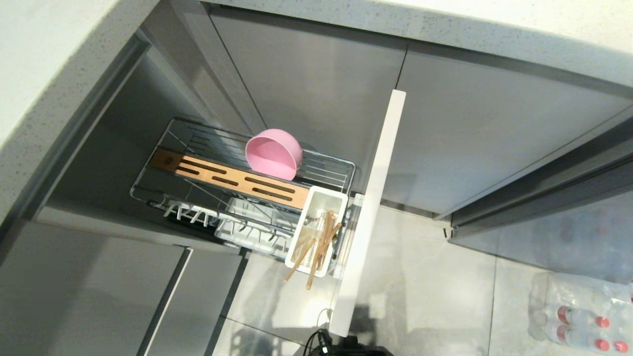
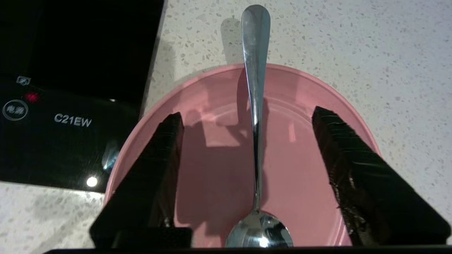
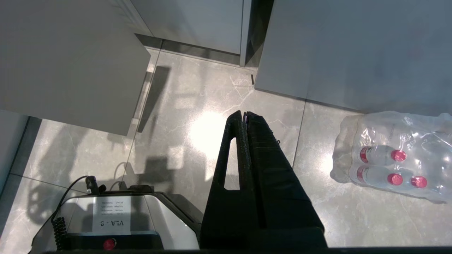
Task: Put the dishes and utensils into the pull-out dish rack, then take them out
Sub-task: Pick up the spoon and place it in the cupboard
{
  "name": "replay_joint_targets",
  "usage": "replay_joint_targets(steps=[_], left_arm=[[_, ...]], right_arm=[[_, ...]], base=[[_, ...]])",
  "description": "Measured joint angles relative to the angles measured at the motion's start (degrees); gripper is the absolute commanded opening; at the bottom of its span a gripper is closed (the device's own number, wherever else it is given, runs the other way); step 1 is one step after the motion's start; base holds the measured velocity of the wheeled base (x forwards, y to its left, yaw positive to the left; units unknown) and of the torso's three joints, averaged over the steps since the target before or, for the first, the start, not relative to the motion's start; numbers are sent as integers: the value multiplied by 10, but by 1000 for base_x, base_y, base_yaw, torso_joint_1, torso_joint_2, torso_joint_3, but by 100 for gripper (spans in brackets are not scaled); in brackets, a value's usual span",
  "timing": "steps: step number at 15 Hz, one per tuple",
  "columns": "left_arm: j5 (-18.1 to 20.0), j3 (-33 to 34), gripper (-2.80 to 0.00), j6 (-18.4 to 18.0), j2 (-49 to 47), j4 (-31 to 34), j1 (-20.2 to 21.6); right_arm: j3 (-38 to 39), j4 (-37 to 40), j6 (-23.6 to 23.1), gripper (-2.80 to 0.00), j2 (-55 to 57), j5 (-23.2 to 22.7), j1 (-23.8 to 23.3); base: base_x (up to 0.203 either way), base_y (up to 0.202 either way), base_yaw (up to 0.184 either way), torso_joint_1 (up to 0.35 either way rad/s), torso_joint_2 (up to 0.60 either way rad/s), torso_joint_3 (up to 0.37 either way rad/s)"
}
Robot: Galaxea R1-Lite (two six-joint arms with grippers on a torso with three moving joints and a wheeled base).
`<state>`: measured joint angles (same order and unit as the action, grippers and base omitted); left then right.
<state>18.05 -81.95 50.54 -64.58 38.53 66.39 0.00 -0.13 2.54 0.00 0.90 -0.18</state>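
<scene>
The speckled pale stone bench (image 2: pixel 370 53) carries a black glass induction hob (image 2: pixel 70 88) and, just beside its edge, a wide flat matte pink plate (image 2: pixel 300 197). A slim polished steel spoon (image 2: pixel 255 106) lies across that plate, bowl end in the well, long handle passing over the rim onto the bench. The left claw (image 2: pixel 247 120) hangs above the plate with its two dark fingers (image 2: pixel 349 169) spread wide, one on each side of the spoon handle and clear of it.

Below the bench, the chrome wire pull-out dish rack (image 1: pixel 198 136) stands drawn out from the grey cabinets. A small round pink bowl (image 1: pixel 273 153) rests tilted on its side against the slotted wooden strip (image 1: pixel 232 179). Light wooden chopsticks (image 1: pixel 316 249) lean out of the white rectangular utensil cup (image 1: pixel 316 198), next to the narrow pale front panel (image 1: pixel 376 198); the white pronged plate tray (image 1: pixel 247 228) sits alongside.

The right claw (image 3: pixel 245 116) is pressed shut over the grey tiled floor (image 3: pixel 176 123), near a shrink-wrapped pack of bottles (image 3: pixel 395 155).
</scene>
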Motion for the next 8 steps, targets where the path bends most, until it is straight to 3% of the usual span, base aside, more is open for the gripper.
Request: replay_joint_targets(steps=[8], left_arm=[[1, 7, 0, -17, -23, -7, -25]], right_arm=[[0, 0, 0, -280, 0, 0, 0]], base=[[0, 0, 0, 0, 0, 0]])
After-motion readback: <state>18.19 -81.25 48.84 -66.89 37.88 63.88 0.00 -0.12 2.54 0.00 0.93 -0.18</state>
